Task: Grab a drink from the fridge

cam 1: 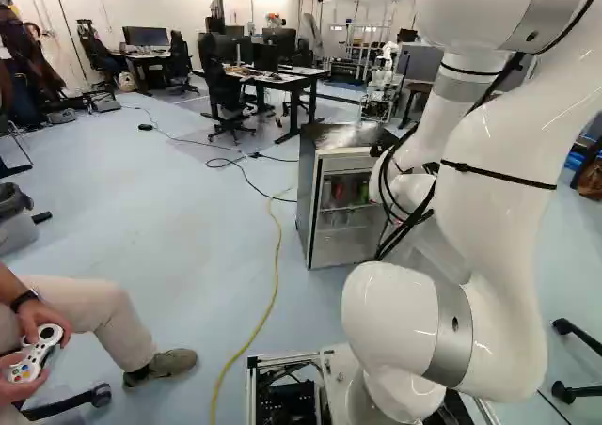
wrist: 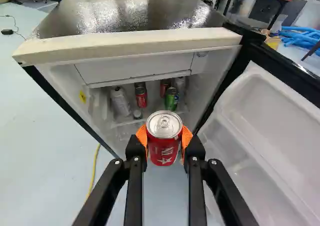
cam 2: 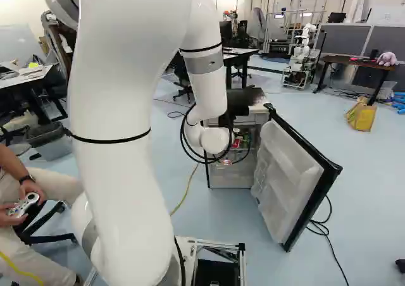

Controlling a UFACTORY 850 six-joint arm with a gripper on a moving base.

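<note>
The end effector [wrist: 164, 138] is closed around a red can [wrist: 164, 151], its fingers standing about a can's width apart, with one orange pad [wrist: 141, 136] pressing at nine o'clock and the other at three. The can's lid shows, its ring pull in place.

Taking twelve o'clock as the way the end effector points, the fridge [wrist: 131, 43] stands at twelve, its dark top shiny and its front open. The held can is seen in front of that opening, nearer than the drinks inside. The door [cam 2: 288, 178] stands wide open at two o'clock.

Inside, a red can on the shelf [wrist: 141, 97] sits towards eleven o'clock, with a pale can [wrist: 120, 102] just to its left and a green can [wrist: 171, 99] near twelve. Another red can [wrist: 164, 86] stands behind the green one.

A yellow cable [cam 1: 276, 275] runs over the floor [cam 1: 169, 218] at ten o'clock. Well beyond the fridge, at one o'clock, is another robot [cam 2: 302, 58]; a yellow bag [cam 2: 361, 116] lies around two.
</note>
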